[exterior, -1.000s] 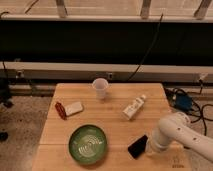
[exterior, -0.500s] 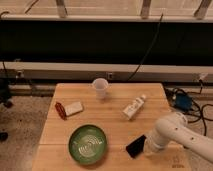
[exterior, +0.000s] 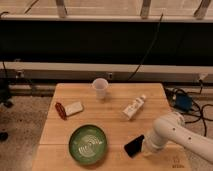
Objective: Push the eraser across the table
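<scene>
The eraser (exterior: 133,146), a small flat black block, lies near the front right of the wooden table (exterior: 115,115), just right of the green bowl. My gripper (exterior: 148,147) is shut and points down at the eraser's right end, right against it. The white arm (exterior: 172,132) comes in from the lower right and covers most of the gripper. The gripper touches the eraser.
A green bowl (exterior: 88,144) sits front centre, close to the eraser's left. A white cup (exterior: 100,88) stands at the back. A white bottle (exterior: 134,108) lies right of centre, and a white block (exterior: 75,108) and a red object (exterior: 60,110) lie at the left. Cables (exterior: 182,102) run over the floor at the right.
The eraser and the gripper behind it have shifted slightly left, toward the green bowl. Everything else on the table has stayed put.
</scene>
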`<move>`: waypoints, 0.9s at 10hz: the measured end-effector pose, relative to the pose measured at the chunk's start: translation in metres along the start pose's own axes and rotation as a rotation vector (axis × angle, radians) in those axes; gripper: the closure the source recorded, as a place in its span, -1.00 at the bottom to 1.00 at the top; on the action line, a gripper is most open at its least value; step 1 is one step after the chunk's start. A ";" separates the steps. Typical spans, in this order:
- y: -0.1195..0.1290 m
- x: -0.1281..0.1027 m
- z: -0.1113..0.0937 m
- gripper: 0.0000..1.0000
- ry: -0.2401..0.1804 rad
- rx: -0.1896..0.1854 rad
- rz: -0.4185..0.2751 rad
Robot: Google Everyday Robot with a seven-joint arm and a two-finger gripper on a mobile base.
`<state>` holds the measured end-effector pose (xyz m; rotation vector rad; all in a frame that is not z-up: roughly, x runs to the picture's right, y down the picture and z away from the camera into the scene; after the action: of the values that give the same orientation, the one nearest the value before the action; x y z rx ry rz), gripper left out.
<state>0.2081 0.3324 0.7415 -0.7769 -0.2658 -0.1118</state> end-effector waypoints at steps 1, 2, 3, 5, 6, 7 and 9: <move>-0.001 -0.002 0.001 0.96 0.000 0.000 -0.008; -0.002 -0.004 0.001 0.96 0.001 -0.001 -0.015; -0.002 -0.005 0.001 0.96 0.001 -0.001 -0.020; -0.004 -0.009 0.002 0.96 0.003 0.000 -0.034; -0.004 -0.011 0.002 0.96 0.005 0.000 -0.040; -0.006 -0.013 0.002 0.96 0.006 0.001 -0.046; -0.007 -0.015 0.003 0.96 0.009 0.002 -0.053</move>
<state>0.1916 0.3296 0.7434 -0.7674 -0.2782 -0.1649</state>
